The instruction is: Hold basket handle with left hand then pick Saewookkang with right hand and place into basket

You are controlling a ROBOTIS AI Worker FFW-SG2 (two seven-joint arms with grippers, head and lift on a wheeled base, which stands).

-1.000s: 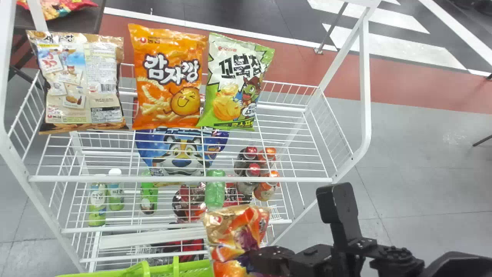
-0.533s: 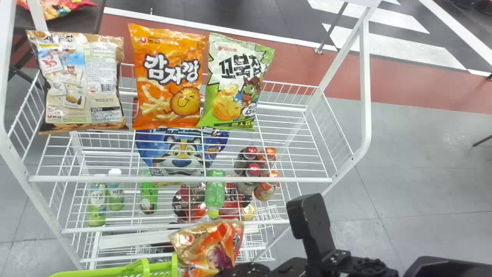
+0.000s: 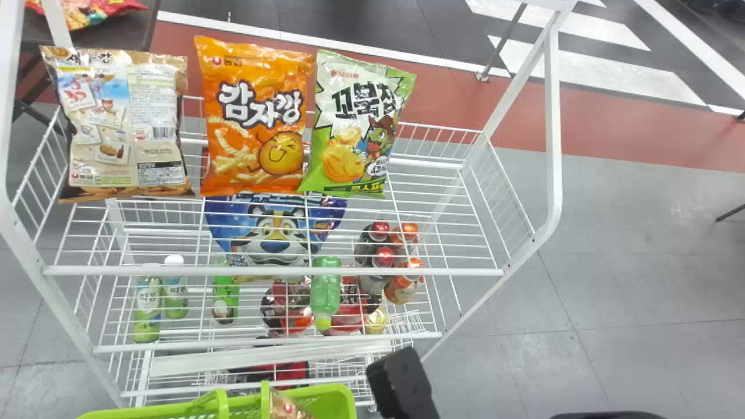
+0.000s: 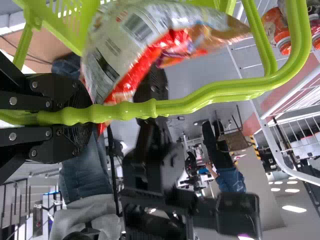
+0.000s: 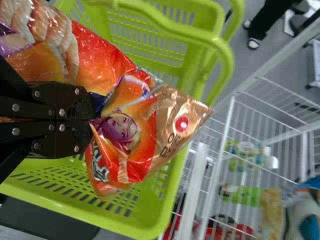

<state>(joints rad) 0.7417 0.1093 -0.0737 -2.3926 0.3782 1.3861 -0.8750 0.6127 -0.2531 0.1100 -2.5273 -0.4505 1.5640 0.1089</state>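
The left hand [image 4: 89,116] is closed around the lime-green basket handle [image 4: 200,95], so the holding part of the task looks done. The picking is done as well: the right hand [image 5: 92,120] has its black fingers pressed together, pinching a fold of the red and orange Saewookkang bag [image 5: 145,150]. What seems left is lowering the bag fully into the basket [image 5: 150,226] and letting go. The bag is at the right hand's fingertips and spreads out around them: its gold end with the red dot reaches out past the tips, while its wider printed part lies alongside the fingers. It hangs over the basket's slotted inside, near the handle, with the gold end toward the rim on the side of the white wire rack [image 3: 273,271]. Whether the bag touches the basket's bottom, I cannot tell.
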